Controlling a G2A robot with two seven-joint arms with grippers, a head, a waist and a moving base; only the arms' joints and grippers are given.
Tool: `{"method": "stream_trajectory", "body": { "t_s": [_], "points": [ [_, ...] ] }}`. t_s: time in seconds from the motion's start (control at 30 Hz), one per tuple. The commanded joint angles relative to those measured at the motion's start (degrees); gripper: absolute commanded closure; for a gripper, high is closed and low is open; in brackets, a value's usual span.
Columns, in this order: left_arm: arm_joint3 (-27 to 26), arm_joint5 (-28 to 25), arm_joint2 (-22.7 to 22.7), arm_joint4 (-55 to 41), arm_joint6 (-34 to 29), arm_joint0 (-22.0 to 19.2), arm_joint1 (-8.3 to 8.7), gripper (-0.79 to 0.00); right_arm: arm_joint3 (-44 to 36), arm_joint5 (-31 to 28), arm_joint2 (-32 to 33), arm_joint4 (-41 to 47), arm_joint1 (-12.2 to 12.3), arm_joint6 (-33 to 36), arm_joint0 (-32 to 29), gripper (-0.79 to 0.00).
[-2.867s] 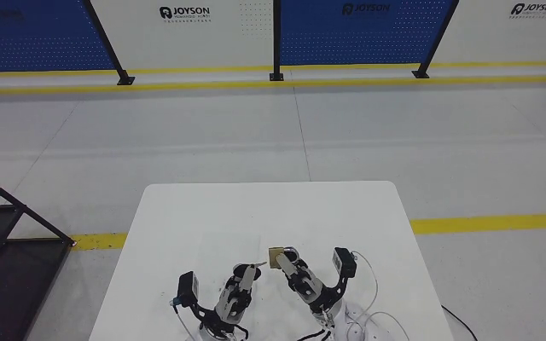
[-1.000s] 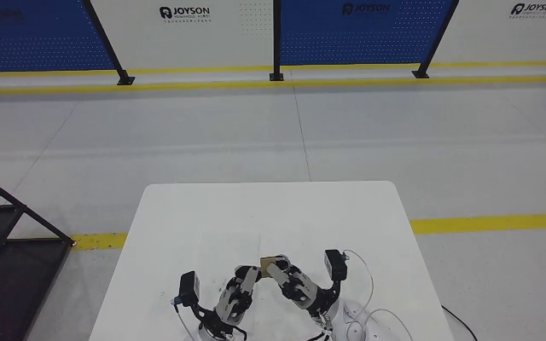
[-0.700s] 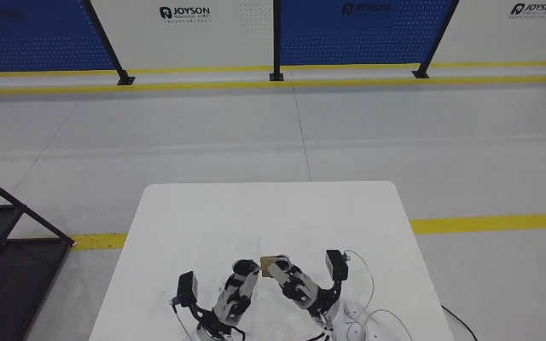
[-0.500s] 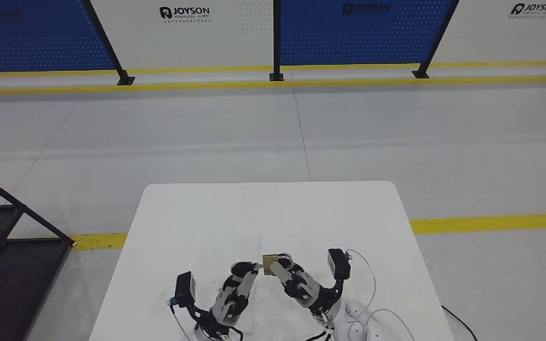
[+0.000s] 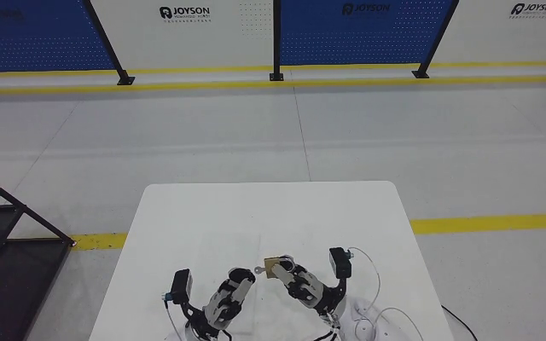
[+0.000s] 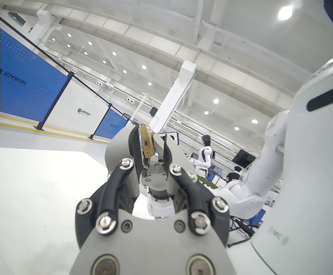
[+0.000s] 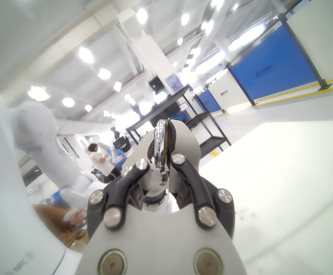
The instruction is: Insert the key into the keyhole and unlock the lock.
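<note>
Brass lock (image 5: 273,265): clamped in right gripper (image 5: 284,271), key already in it, left gripper (image 5: 250,276) empty and part open just beside key.

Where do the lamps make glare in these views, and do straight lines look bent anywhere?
Left wrist view: round ceiling lamps glare white, and the roof beams look bowed, as by a wide lens. Right wrist view: the lamps spread into white blots, and the chrome shackle of the lock mirrors them. Top view: soft, even light on the white table, no glare.
</note>
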Motion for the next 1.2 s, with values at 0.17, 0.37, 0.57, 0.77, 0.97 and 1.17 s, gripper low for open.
{"method": "stream_trajectory", "body": {
  "t_s": [0.17,0.37,0.57,0.77,0.97,1.17],
  "points": [
    [0.6,1.1,0.4,-1.0,-2.4,-0.7,-0.03,-0.185,-0.3,0.0,0.0,1.1,0.2,2.0,0.1,0.0],
    [0.9,1.7,0.8,-1.6,-3.5,-1.2,-0.13,-0.172,-0.5,0.0,0.0,1.2,0.2,3.0,0.0,0.0],
    [0.8,2.0,1.0,-1.8,-3.9,-1.4,-0.15,0.0,-0.8,0.3,0.0,1.2,0.2,3.6,0.0,0.0],
    [0.8,2.4,1.0,-1.3,-3.8,-1.3,-0.16,0.0,-0.8,0.6,-0.1,1.3,0.2,4.3,0.1,0.0],
    [1.0,3.1,1.1,-0.5,-3.3,-1.3,-0.18,0.0,-1.0,1.3,-0.3,1.2,0.2,5.2,0.2,0.0],
    [0.9,4.5,1.1,1.8,-1.9,-1.1,-0.2,0.0,-1.3,1.7,-0.4,1.2,0.2,5.7,0.2,0.0]
  ]
}}
